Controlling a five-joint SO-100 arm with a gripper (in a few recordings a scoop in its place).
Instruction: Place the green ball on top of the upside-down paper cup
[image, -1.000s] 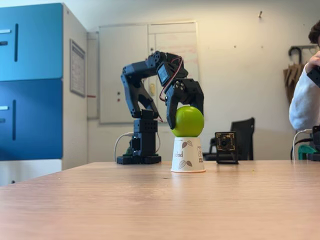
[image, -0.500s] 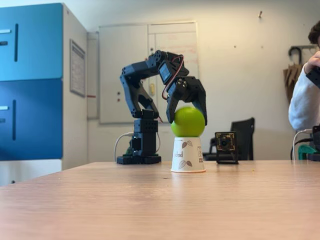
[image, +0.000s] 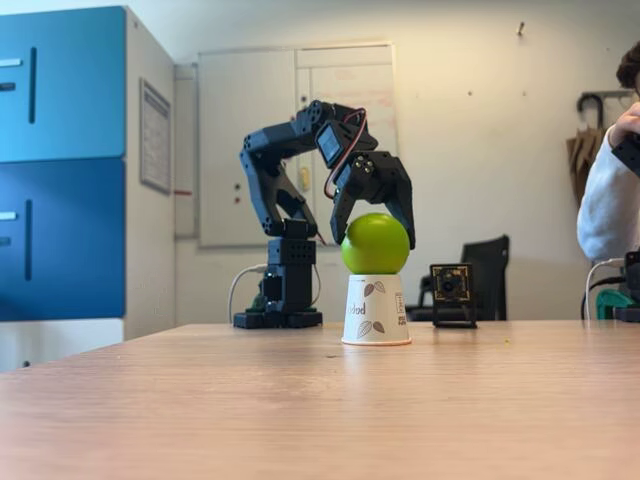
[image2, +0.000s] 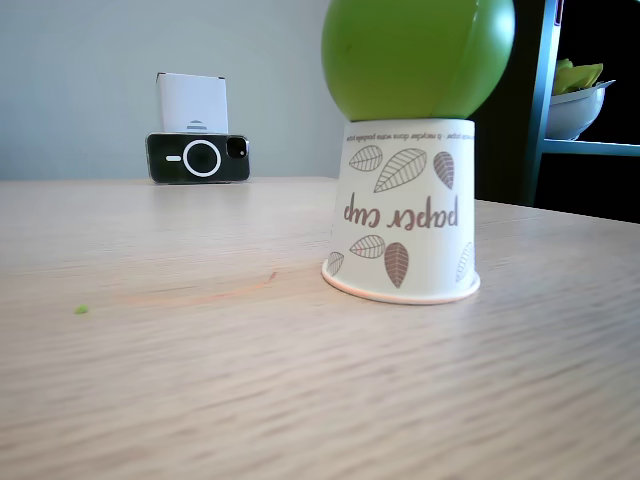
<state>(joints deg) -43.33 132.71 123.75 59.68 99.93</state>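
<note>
— Green ball (image: 375, 243) first: where does it lie?

— On the flat upturned base of the upside-down paper cup (image: 376, 310), which stands rim-down on the wooden table (image: 320, 410). In both fixed views the ball rests squarely on the cup.

— And the gripper (image: 373, 232)?

— Just above and around the ball. Its two fingers (image: 343, 215) are spread, one down each side of the ball's upper half. I cannot tell whether they touch the ball, but the jaws look released rather than clamped.

— Anything behind?

— A small camera on a stand (image: 452, 294) just beside the cup, the arm's base (image: 280, 300) farther back, a blue cabinet (image: 62, 160) at left, and a person's sleeve (image: 608, 205) at the right edge.
</note>
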